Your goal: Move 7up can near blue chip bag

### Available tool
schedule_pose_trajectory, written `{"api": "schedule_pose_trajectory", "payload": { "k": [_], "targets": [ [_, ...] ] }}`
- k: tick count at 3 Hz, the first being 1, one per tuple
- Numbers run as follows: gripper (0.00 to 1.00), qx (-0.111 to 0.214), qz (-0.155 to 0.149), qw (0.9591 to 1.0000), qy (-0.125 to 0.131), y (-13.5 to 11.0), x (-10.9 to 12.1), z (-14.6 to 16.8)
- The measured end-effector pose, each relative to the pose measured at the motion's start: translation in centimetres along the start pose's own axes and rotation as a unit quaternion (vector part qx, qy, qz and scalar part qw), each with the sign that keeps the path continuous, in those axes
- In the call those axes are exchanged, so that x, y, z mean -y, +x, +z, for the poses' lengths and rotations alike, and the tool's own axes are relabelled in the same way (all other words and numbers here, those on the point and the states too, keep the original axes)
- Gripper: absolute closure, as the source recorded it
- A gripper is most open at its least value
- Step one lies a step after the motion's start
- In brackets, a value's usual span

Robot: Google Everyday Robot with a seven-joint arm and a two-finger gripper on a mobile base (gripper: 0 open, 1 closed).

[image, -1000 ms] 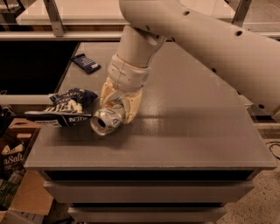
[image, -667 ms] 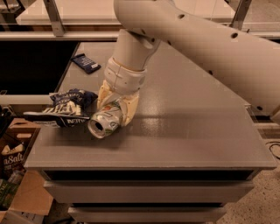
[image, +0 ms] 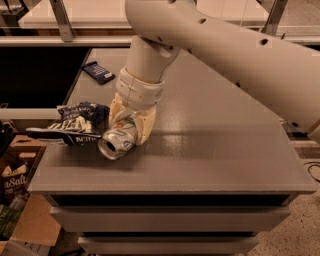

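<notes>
The 7up can (image: 117, 140), silver with green markings, lies on its side between the opening cream fingers of my gripper (image: 125, 131), its silver end facing the front left. It rests on the grey table (image: 210, 150). The blue chip bag (image: 75, 125), wrinkly dark blue with white lettering, lies just left of the can, its right edge almost touching it. The gripper is letting go of the can, and the big white arm reaches in from the upper right.
A small flat dark blue packet (image: 98, 72) lies at the table's far left. The table's left edge runs just past the chip bag. Cardboard boxes (image: 15, 200) stand on the floor at the left. A light counter (image: 100, 15) runs behind the table.
My gripper has carried the can a little further left and down, closer to the chip bag. The bag has shifted slightly left; the packet has not moved.
</notes>
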State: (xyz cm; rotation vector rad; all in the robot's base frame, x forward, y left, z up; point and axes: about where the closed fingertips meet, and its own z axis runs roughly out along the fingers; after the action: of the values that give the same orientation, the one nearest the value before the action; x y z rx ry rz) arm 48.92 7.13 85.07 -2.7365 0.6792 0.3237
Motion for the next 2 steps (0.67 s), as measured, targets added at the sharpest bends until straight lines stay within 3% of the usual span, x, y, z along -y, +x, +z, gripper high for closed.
{"api": "schedule_pose_trajectory", "payload": {
  "k": [2],
  "targets": [
    [0.13,-0.003,-0.003,1.0,-0.002,0.22,0.29,-0.07]
  ]
}}
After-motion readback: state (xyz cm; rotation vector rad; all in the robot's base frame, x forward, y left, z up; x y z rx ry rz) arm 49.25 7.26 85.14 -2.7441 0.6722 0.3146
